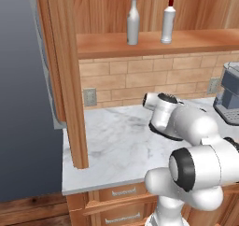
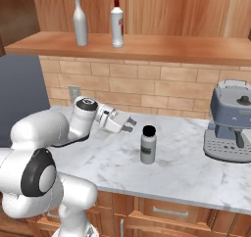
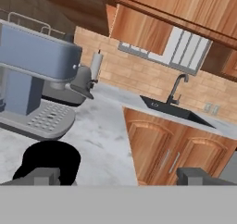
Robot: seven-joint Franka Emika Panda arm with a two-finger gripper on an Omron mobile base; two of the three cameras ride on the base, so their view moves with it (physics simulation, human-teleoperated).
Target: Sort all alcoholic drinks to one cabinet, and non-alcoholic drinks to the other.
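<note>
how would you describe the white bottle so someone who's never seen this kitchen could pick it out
Look above the marble counter and brick backsplash to the open wooden cabinet shelf. Two tall slim bottles stand there side by side. The white bottle is the right one, with a red cap; its neighbour, the silver-grey bottle, is plain all over.

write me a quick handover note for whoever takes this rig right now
Gripper: jaws open, empty, low over the marble counter, pointing toward the short grey black-capped bottle.
Silver-grey wine bottle and white bottle with red cap: both upright, side by side, on the floor of the open wooden cabinet above the counter.
Coffee machine stands at the counter's right end.
Done: the two alcoholic bottles look put away together.
Left: the non-alcoholic drink must go in the other cabinet; it is the black-capped bottle on the counter before the gripper.
</note>
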